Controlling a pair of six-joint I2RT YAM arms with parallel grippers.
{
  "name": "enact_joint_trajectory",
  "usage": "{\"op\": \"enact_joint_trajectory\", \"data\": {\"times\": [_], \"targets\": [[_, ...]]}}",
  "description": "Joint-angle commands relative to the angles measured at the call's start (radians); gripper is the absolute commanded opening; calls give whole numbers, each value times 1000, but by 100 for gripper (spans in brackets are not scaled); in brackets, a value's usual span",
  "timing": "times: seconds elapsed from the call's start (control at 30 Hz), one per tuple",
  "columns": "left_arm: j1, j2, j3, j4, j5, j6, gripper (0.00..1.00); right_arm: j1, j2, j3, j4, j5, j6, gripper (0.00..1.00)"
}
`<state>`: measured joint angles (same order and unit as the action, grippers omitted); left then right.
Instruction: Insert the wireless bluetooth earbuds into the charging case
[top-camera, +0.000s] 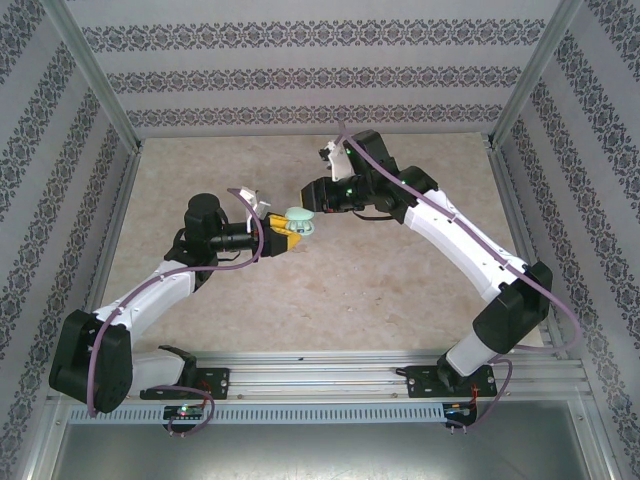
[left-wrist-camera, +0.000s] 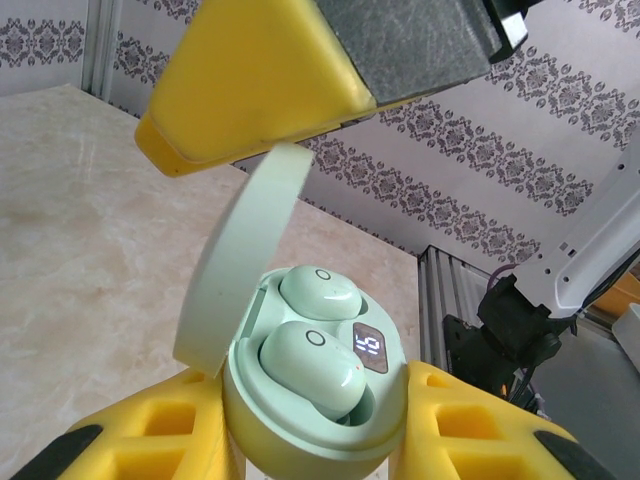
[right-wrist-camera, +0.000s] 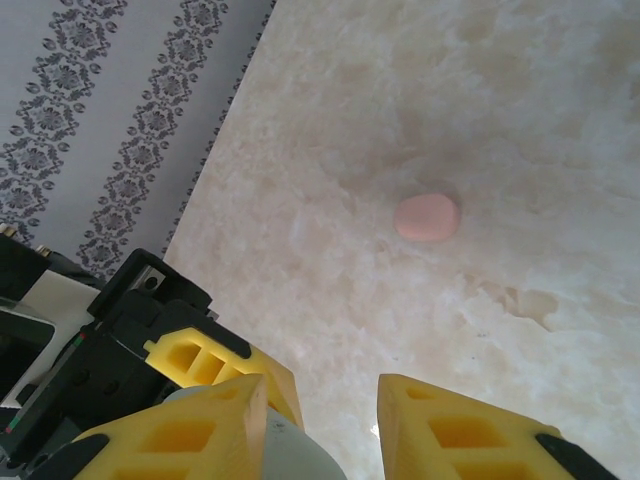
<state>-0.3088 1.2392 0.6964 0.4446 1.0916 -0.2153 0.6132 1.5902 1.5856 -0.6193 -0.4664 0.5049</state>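
Note:
The mint-green charging case (left-wrist-camera: 300, 440) is pinched between the yellow fingers of my left gripper (left-wrist-camera: 310, 400) and held above the table. Its lid (left-wrist-camera: 240, 260) stands open. Two pale green earbuds (left-wrist-camera: 310, 365) sit in the case's wells beside a small lit display. In the top view the case (top-camera: 297, 220) hangs mid-table between both arms. My right gripper (right-wrist-camera: 322, 395) hovers just over the lid, jaws apart with nothing between them. One of its yellow fingers (left-wrist-camera: 260, 80) is at the lid's upper edge, touching or nearly so.
A small pink oval thing (right-wrist-camera: 427, 216) lies on the marble tabletop (right-wrist-camera: 500, 100); I cannot tell whether it is a case or a bud. Patterned walls and metal posts enclose the table (top-camera: 400, 300). The right arm (top-camera: 470, 240) reaches in from the right.

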Motion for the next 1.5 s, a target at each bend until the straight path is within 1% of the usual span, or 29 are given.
{"op": "enact_joint_trajectory", "data": {"times": [0.0, 0.13, 0.23, 0.5, 0.77, 0.97, 1.13, 1.3, 1.47], "targets": [[-13, 0, 9, 71, 16, -15, 16, 12, -3, -10, 26, -37, 20, 35], [-14, 1, 12, 74, 13, -15, 16, 15, -17, -27, 24, -38, 27, 35], [-14, 3, 12, 85, 16, -25, 16, 3, -46, -64, 56, -55, 58, 38], [-14, 0, 2, 110, 7, -46, 17, -55, -160, -223, 225, -104, 213, 43], [-14, 11, 20, 125, -20, -57, 17, -58, -180, -339, 384, -173, 393, 47], [-14, 48, 36, 220, -32, -115, 17, -48, -211, -425, 469, -178, 490, 50], [-21, 84, 44, 281, -33, -155, 16, -33, -228, -492, 575, -186, 571, 52], [-30, 85, 58, 279, -41, -159, 16, -17, -224, -517, 641, -198, 620, 53], [-45, 67, 84, 188, -58, -99, 16, -9, -227, -517, 656, -199, 636, 53]]}}
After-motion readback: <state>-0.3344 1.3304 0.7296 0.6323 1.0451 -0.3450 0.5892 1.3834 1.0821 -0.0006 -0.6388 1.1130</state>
